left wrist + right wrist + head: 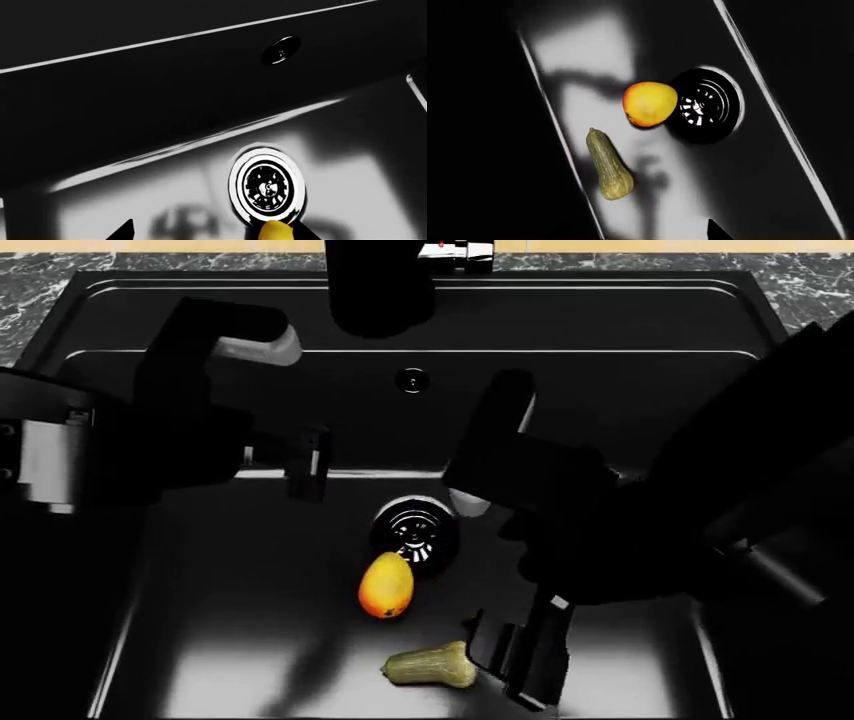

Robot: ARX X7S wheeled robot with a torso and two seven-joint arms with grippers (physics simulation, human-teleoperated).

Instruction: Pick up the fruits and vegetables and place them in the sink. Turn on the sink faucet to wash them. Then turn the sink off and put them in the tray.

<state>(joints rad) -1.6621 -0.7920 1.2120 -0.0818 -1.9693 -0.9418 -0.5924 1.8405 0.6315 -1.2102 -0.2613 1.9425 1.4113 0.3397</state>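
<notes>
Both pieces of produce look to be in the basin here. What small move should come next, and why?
Probably raise the left gripper toward the faucet lever. The mango lies beside the drain and the squash nearer the front wall, both on the sink floor, neither held. No water shows, so washing seems to be the step due.

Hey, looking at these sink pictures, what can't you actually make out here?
- Faucet: head view, top cut off by the edge.
- Squash: head view, one end behind the right gripper.
- Mango: left wrist view, mostly cut off.
- Both grippers: too dark to tell open or shut.
- Tray: in no view.
</notes>
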